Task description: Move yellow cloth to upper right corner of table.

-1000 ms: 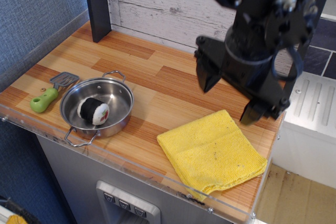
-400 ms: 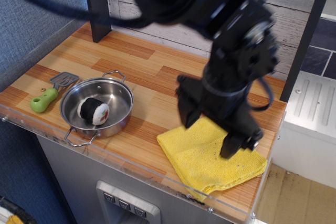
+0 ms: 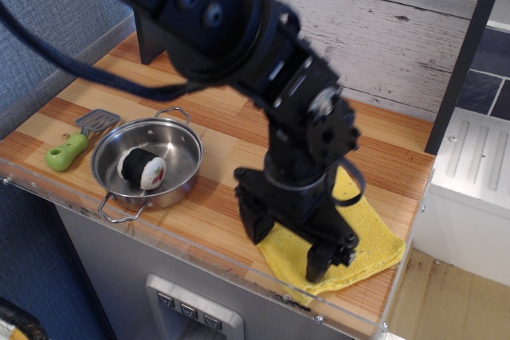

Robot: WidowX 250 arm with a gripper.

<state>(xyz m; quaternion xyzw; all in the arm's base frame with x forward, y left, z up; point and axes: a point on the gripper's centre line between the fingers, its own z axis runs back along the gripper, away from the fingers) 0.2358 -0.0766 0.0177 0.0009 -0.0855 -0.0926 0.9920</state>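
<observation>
The yellow cloth [image 3: 368,238] lies flat at the front right of the wood-plank table [image 3: 239,129], close to the clear plastic rim. My gripper [image 3: 287,243] is low over the cloth's left half, pointing down. Its two black fingers [image 3: 253,219] stand wide apart: one is at the cloth's left edge and the other is over its front part. The gripper is open and holds nothing. The arm hides the middle and the back left of the cloth.
A steel pan [image 3: 182,166] with a black-and-white roll [image 3: 142,169] in it stands at the front left. A green-handled spatula [image 3: 68,151] lies beside it. A black post [image 3: 151,29] stands at the back left. A white appliance [image 3: 478,165] is past the right edge.
The arm has swung from above the table's back right down and to the left. The open gripper has come down onto the yellow cloth. The cloth has not moved.
</observation>
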